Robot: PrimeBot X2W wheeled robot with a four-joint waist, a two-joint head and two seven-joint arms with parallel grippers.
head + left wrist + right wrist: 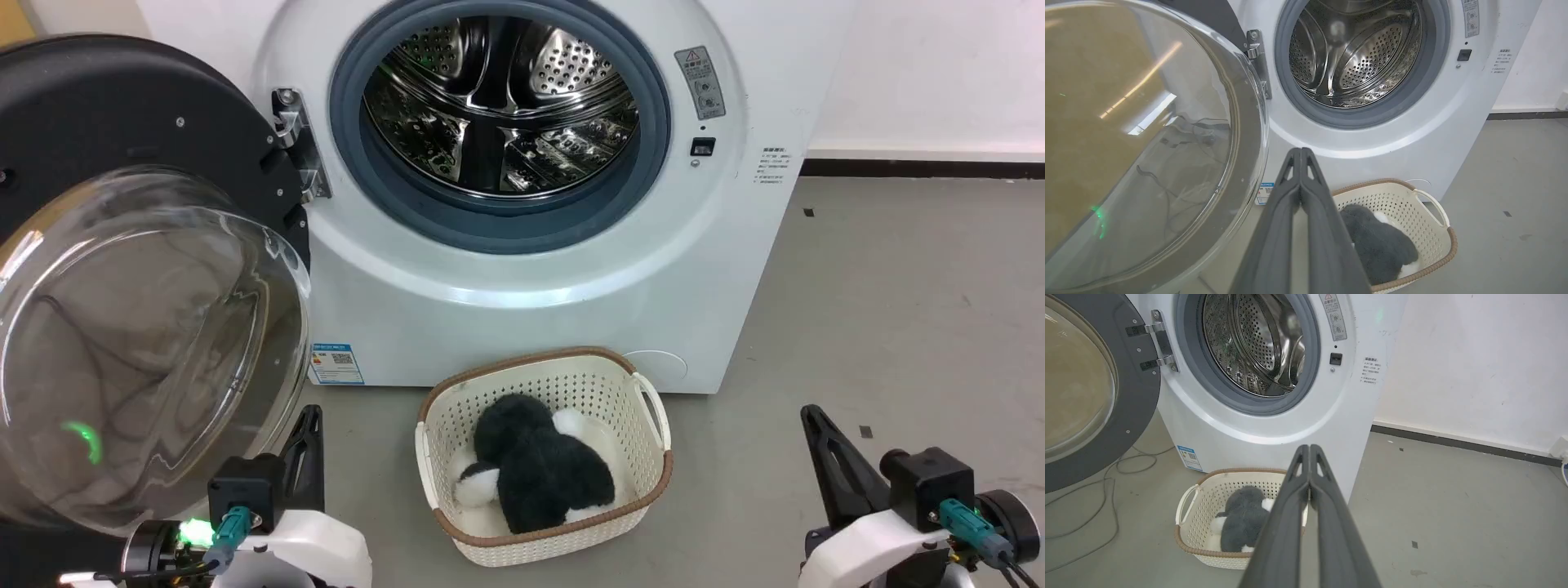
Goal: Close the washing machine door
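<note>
The white washing machine (522, 318) faces me with its steel drum (498, 98) exposed. Its round black door (98, 122) stands swung wide open on the left hinge (298, 147), the clear glass bowl (139, 343) bulging toward me; the door (1139, 139) (1133, 400) also shows in both wrist views. My left gripper (309, 412) is shut, low at the left, just beside the bowl's lower right edge; I cannot tell if it touches. My right gripper (810, 412) is shut, low at the right, over bare floor. Both hold nothing, and in each wrist view the gripper (1300, 152) (1309, 448) has its fingers pressed together.
A cream perforated basket (645, 408) with a black and white plush toy (535, 469) sits on the grey floor in front of the machine, between my arms. Loose cables (1098, 490) lie on the floor under the door. A white wall (931, 73) runs to the right.
</note>
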